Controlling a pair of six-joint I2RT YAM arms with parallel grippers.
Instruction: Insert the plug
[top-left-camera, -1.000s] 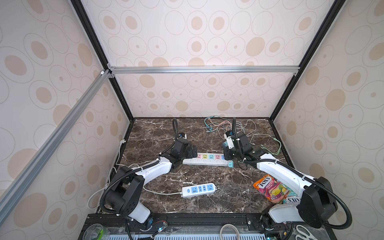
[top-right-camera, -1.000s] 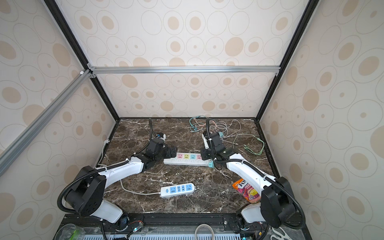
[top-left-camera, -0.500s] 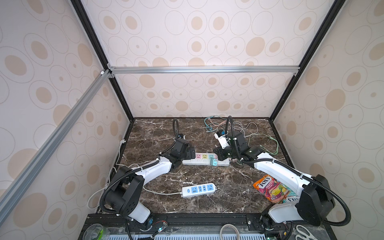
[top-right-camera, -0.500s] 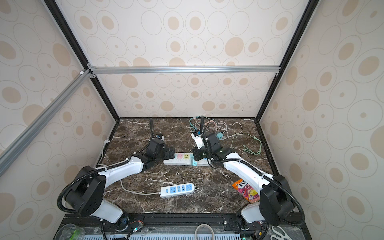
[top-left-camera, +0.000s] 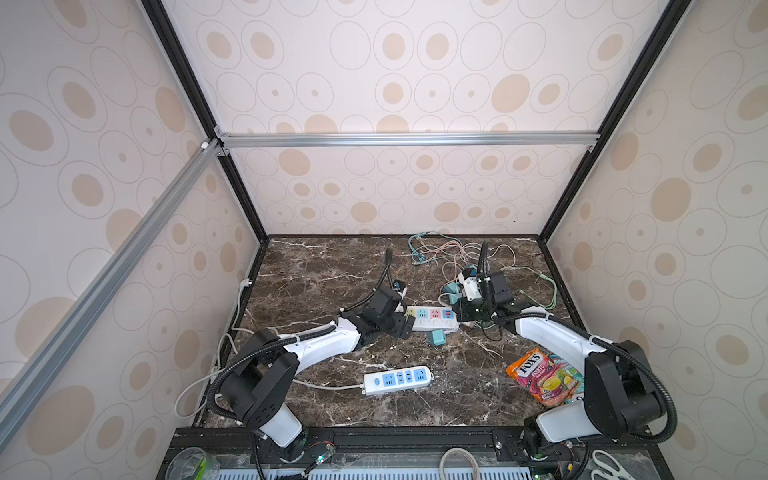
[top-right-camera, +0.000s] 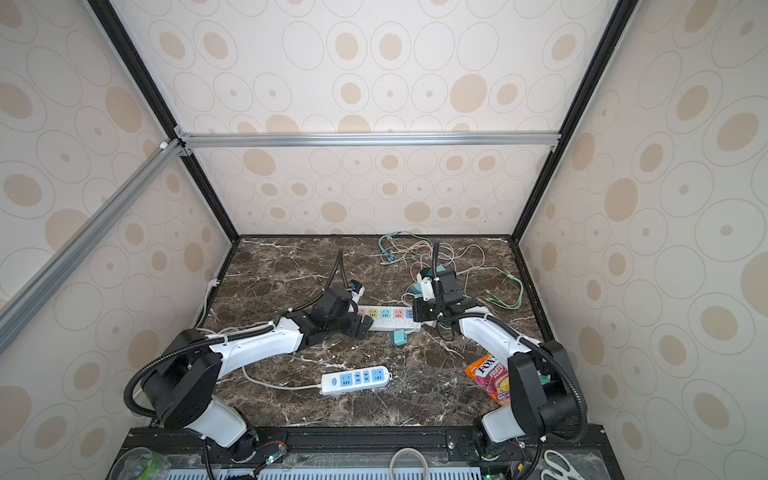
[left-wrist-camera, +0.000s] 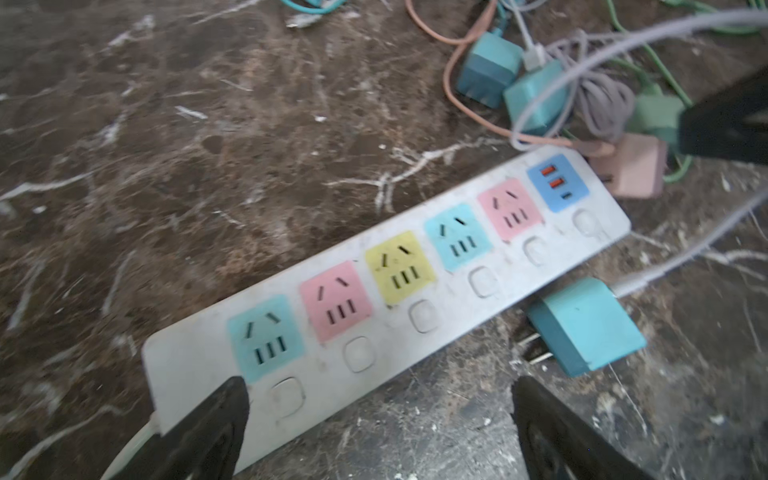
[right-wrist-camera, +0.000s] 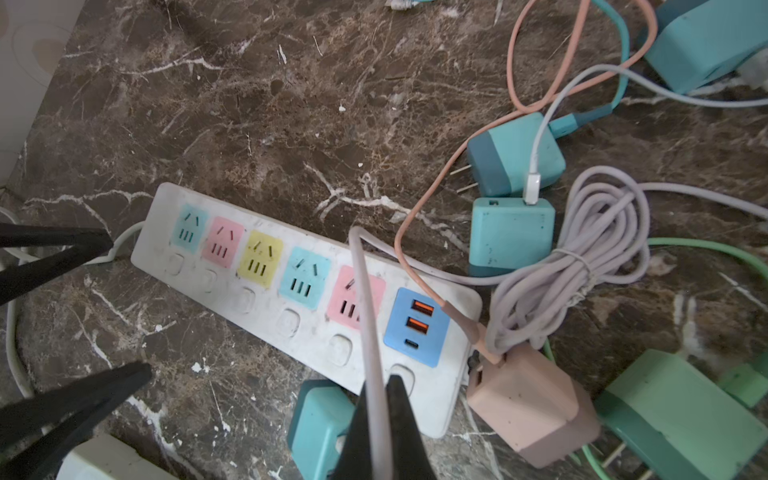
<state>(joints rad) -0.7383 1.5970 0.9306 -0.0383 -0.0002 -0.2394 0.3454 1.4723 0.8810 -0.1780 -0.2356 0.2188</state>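
1. Two power strips lie on the marble table (top-left-camera: 332, 270). The coloured strip (top-left-camera: 430, 319), with five pastel sockets and a blue USB block, serves as the landmark.
2. The teal plug (left-wrist-camera: 586, 326) lies on the table just beside the coloured strip's button-side edge, near its USB end. Its two prongs are bare and sit in no socket.
3. The right gripper (right-wrist-camera: 378, 386) hangs over the strip's USB end, above the teal plug. Its jaws are pressed together on a pale lilac cable (right-wrist-camera: 365, 311) that crosses the strip's last pink socket.
4. The left gripper (left-wrist-camera: 380, 388) sits at the strip's cord end, jaws wide apart and holding nothing. One finger (left-wrist-camera: 208, 428) is over the strip's corner; whether it touches cannot be told.
5. Off the strip's USB end, a pink plug (right-wrist-camera: 528, 407) lies just beside the strip. A green charger (right-wrist-camera: 681, 411), two teal chargers and a coiled cable (right-wrist-camera: 582, 266) lie a little farther out.
6. A white strip with blue sockets (top-left-camera: 397, 379) lies well apart from the coloured strip on its button side. A candy bag (top-left-camera: 540, 380) lies out past the USB end on that same side.
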